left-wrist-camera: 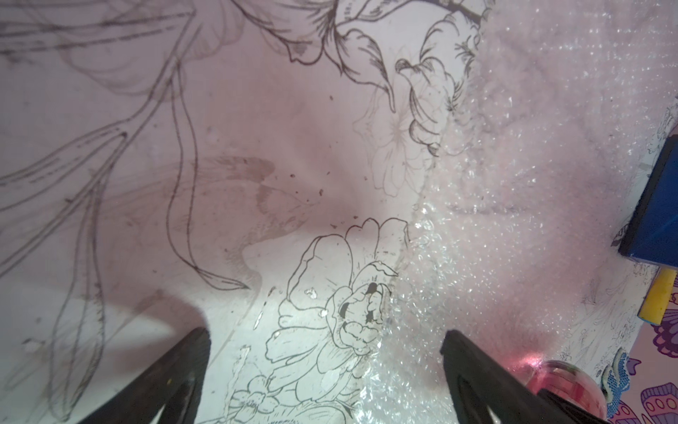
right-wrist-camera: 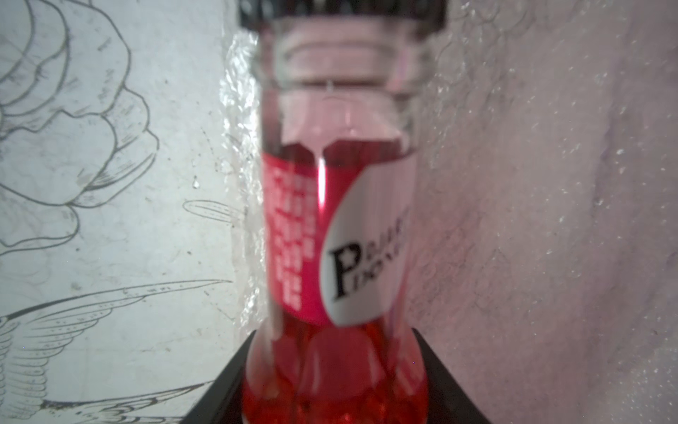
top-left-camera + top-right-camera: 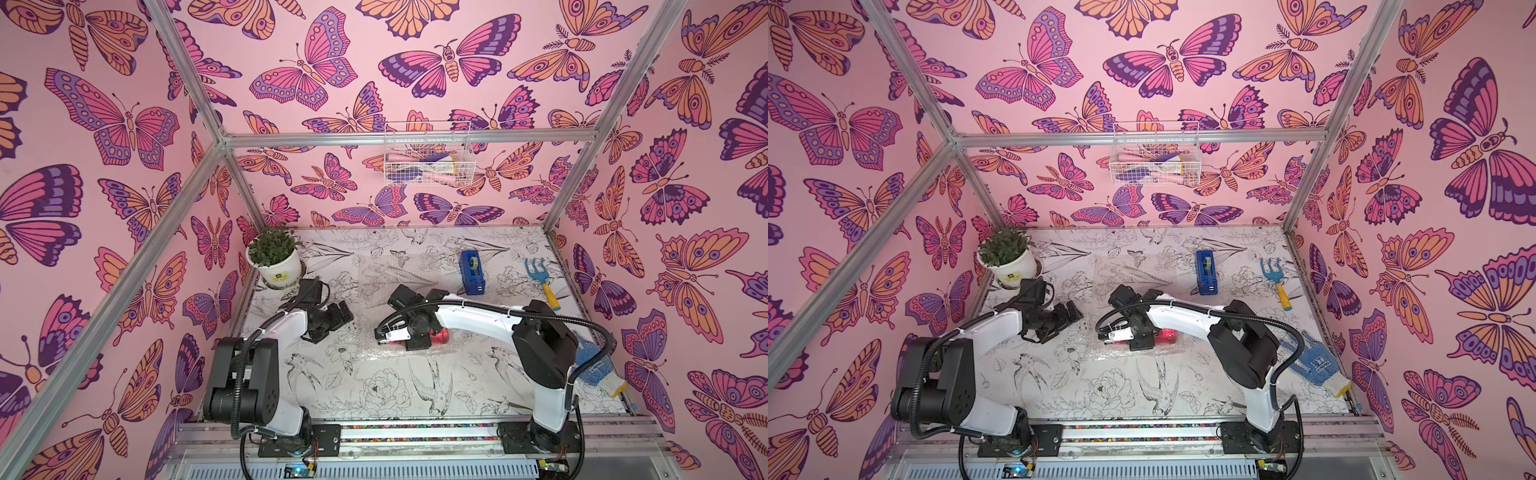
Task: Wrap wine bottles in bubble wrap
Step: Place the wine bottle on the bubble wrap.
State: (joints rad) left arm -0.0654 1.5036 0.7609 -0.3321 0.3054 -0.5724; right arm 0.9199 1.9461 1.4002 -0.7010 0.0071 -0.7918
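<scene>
Right gripper (image 2: 334,385) is clamped on the wine bottle (image 3: 441,336), which lies sideways over the bubble wrap (image 3: 390,272) near the middle of the bench (image 3: 374,386), while the left gripper (image 1: 326,332) gapes wide with nothing in it. White bench top inked with flowers and birds, pink butterfly walls (image 3: 124,124) on three sides, a potted plant (image 3: 274,257) in the far left corner. Right arm (image 3: 478,316) reaches in low from the near right corner, elbow bent; left arm (image 3: 286,322) folds up from the near left corner.
</scene>
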